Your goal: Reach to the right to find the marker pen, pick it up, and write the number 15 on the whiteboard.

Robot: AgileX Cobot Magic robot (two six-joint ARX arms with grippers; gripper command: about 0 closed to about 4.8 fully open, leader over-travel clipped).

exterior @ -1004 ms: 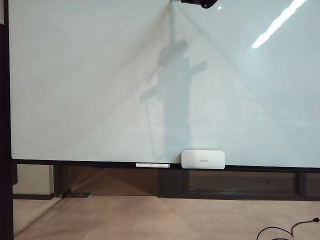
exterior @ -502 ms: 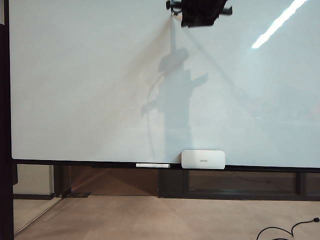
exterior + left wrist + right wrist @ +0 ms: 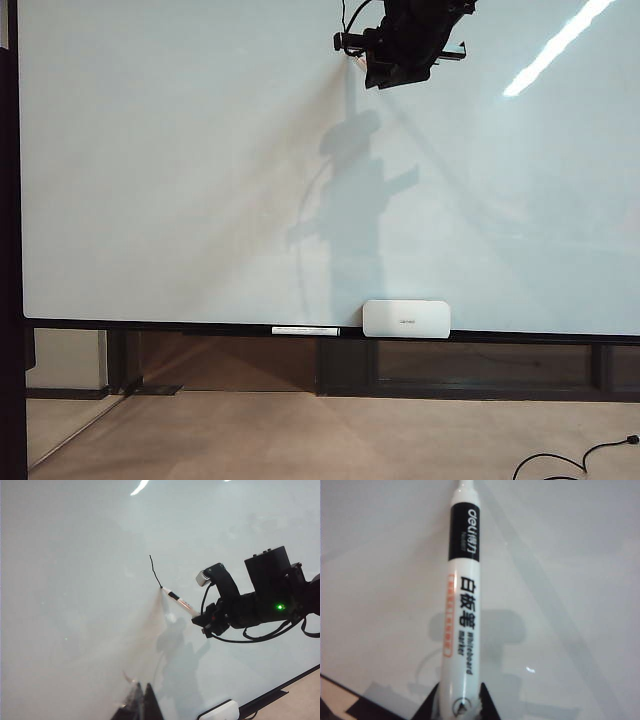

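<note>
The whiteboard [image 3: 180,180] fills most of the exterior view. High on it, right of the middle, my right gripper [image 3: 385,55] is shut on the marker pen [image 3: 361,62]. In the right wrist view the white pen [image 3: 462,605], with its black band, sticks out from between the fingers [image 3: 482,700] towards the board. The left wrist view shows the pen [image 3: 179,600] with its tip on the board. What shows of the number 15 is one thin black line [image 3: 154,571] running up from that tip. My left gripper [image 3: 142,702] is shut with nothing in it and hangs off the board.
A white rounded eraser block [image 3: 406,318] sits on the board's bottom ledge, with a long white pen [image 3: 305,329] lying to its left. Below the board are a dark frame [image 3: 200,326] and bare floor. A black cable [image 3: 570,460] lies at the lower right.
My right gripper has come down from the top edge of the exterior view with the marker pen in it. Its shadow on the board has dropped a little too.
</note>
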